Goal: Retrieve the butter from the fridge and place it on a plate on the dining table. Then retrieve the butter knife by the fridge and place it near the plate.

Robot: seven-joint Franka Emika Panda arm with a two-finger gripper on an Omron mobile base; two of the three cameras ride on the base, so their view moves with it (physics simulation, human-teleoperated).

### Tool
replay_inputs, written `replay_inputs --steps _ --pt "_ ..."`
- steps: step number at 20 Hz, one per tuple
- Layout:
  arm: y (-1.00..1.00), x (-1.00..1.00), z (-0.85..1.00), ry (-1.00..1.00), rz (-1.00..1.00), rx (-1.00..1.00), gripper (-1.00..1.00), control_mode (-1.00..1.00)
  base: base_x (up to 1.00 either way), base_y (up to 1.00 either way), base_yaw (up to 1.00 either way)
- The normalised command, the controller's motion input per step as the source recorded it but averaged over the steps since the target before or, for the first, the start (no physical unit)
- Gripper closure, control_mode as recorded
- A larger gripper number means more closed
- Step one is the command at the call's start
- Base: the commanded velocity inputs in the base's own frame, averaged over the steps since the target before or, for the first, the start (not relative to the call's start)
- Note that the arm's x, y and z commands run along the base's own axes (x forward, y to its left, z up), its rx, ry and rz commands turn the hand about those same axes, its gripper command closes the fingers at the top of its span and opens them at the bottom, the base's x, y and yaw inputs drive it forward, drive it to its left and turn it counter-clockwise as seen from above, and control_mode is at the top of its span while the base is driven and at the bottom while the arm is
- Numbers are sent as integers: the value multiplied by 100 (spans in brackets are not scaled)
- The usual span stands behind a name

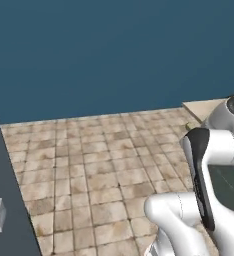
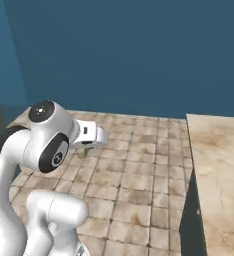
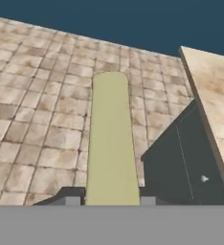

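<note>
The butter (image 3: 111,143) is a long olive-yellow stick reaching away from the hand camera, and my gripper (image 3: 110,201) is shut on its near end between the two dark fingertips (image 3: 72,198). In the right base view the gripper (image 2: 85,149) hangs over the tiled floor under the white hand, with a bit of butter (image 2: 84,152) showing below it. A small olive tip of the butter (image 1: 189,126) peeks out past the arm in the left base view. The plate and the butter knife are out of view.
A beige marble-patterned top (image 2: 216,170) (image 3: 214,95) on a dark base (image 3: 181,162) stands to the right; I cannot tell whether it is the dining table. A blue wall (image 2: 139,55) closes the far side. A dark slate panel (image 1: 6,200) runs along the left edge.
</note>
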Motion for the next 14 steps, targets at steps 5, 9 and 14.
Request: replay_inputs --steps 5,9,14 --pt "0 0 0 0 0 0 100 100 100 -82 0" --pt "0 0 0 0 0 0 100 100 100 -17 1" --pt "0 0 0 0 0 0 100 100 100 27 -5"
